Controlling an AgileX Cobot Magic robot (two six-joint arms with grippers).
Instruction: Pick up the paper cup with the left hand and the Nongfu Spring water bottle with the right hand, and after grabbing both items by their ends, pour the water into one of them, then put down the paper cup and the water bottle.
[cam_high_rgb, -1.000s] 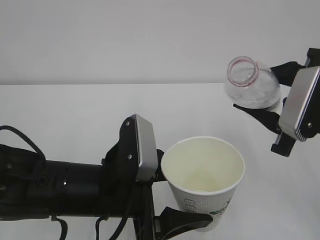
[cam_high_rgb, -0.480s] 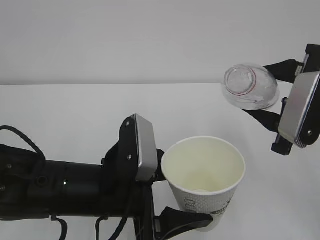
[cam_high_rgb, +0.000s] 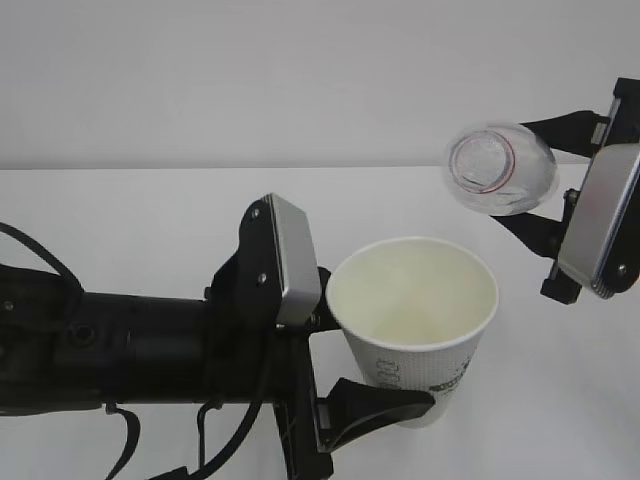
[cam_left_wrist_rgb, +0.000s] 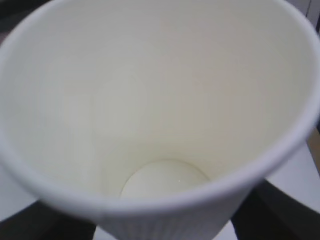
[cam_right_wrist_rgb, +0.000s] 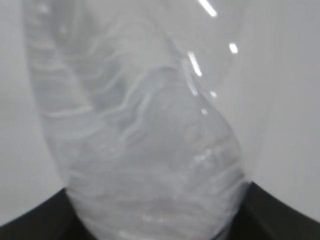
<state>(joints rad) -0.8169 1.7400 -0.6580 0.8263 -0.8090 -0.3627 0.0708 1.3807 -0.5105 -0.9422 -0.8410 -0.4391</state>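
The left hand (cam_high_rgb: 345, 350) has its jaws clamped round the paper cup (cam_high_rgb: 415, 330), held upright above the white worktop (cam_high_rgb: 150, 220). Up to the right, the right hand (cam_high_rgb: 560, 215) jaws grip the Nongfu Spring water bottle (cam_high_rgb: 500, 168), tipped with its open mouth facing us, well apart from the cup.

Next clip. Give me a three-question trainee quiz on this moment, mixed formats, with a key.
1. True or false: the paper cup stands on the table.
2. The bottle's mouth faces: A) straight up B) toward the camera, tilted C) away from the camera.
3. Fill in: the left wrist view shows the cup's pale ____ at the bottom.

Key: 1 false, the left hand holds it in its jaws. 2 B, held by the right hand. 3 base; water cannot be made out.
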